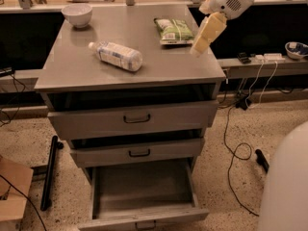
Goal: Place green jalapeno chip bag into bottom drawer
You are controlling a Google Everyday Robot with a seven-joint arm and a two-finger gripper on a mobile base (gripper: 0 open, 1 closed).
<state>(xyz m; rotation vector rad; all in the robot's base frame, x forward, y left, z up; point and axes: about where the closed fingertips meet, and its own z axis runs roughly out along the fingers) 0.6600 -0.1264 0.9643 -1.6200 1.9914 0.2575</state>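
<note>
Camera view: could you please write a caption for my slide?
End effector beside green jalapeno chip bag; bottom drawer open.

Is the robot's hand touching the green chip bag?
Cannot tell. In the camera view the gripper lines up with the right edge of the green jalapeno chip bag, but it may be hovering above the cabinet top.

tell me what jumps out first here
The pale gripper shows against the right edge of the cabinet top, just right of the green jalapeno chip bag. A clear plastic bottle lies on its side mid-top, and below, the bottom drawer stands pulled open.
</note>
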